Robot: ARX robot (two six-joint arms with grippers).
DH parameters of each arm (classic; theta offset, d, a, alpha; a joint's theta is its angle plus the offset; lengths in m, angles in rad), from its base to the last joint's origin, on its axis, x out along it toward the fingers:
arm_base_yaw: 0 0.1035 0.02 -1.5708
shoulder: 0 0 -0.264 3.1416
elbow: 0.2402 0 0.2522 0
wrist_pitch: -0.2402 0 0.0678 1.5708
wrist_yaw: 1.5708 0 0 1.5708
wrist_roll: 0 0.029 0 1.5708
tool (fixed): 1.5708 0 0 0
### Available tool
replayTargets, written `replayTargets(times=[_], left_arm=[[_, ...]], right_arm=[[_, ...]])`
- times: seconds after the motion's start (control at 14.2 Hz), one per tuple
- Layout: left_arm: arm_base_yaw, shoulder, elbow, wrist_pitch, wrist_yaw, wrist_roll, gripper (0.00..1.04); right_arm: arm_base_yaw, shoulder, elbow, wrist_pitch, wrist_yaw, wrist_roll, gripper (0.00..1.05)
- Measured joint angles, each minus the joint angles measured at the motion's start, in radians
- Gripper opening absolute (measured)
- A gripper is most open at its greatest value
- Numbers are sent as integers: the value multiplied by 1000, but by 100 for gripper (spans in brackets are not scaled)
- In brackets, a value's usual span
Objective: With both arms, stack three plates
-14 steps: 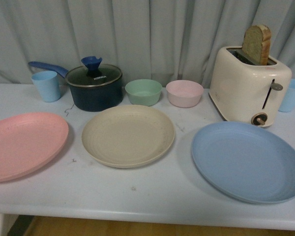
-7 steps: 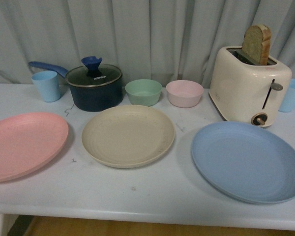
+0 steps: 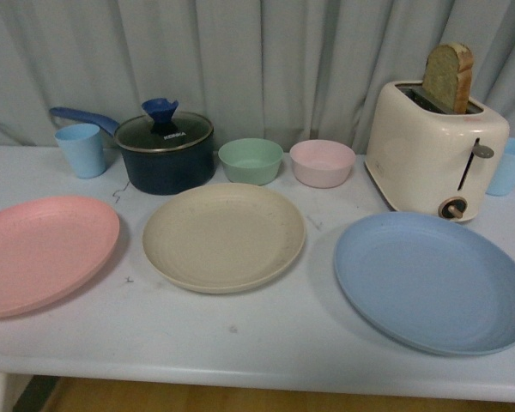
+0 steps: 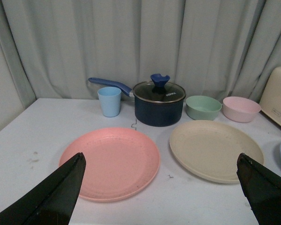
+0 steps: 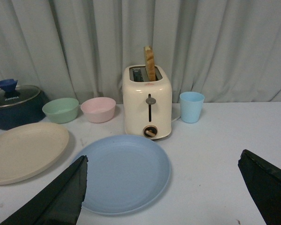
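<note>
We see three plates lying flat in a row across the front half of the desk (image 3: 240,343), each apart from the next. The pink plate (image 3: 43,253) sits at the left edge, partly cut off by the frame. The beige plate (image 3: 223,236) lies in the middle, and the blue plate (image 3: 433,283) lies toward the right edge, closest to the front edge.

Along the back edge, starting near the back left corner, stand a light blue cup (image 3: 81,150) and a dark pot (image 3: 167,154) with a glass lid and a blue handle. After them come a green bowl (image 3: 251,161) and a pink bowl (image 3: 322,163). Next is a cream toaster (image 3: 433,150) with a slice of bread (image 3: 449,77) upright in its slot. A second light blue cup (image 3: 508,167) stands just beyond the toaster, toward the back right corner. A grey curtain (image 3: 257,60) hangs behind the desk.

The left tool (image 4: 159,156) is spread wide and holds nothing; it faces the pink and beige plates and touches neither. The right tool (image 5: 163,157) is also spread wide and empty, facing the blue plate and the toaster without touching them.
</note>
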Motion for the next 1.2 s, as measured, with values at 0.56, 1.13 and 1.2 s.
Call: replayTargets(times=[0.56, 1.13, 1.2], left_arm=[[0, 0, 0, 0, 0, 0, 98], [-151, 289, 200, -372, -301, -196, 98], [-129, 365, 257, -333, -325, -241, 98]], right_arm=[[0, 0, 0, 0, 0, 0, 98], [0, 0, 0, 0, -2, 0, 98], [0, 0, 0, 0, 0, 0, 98]])
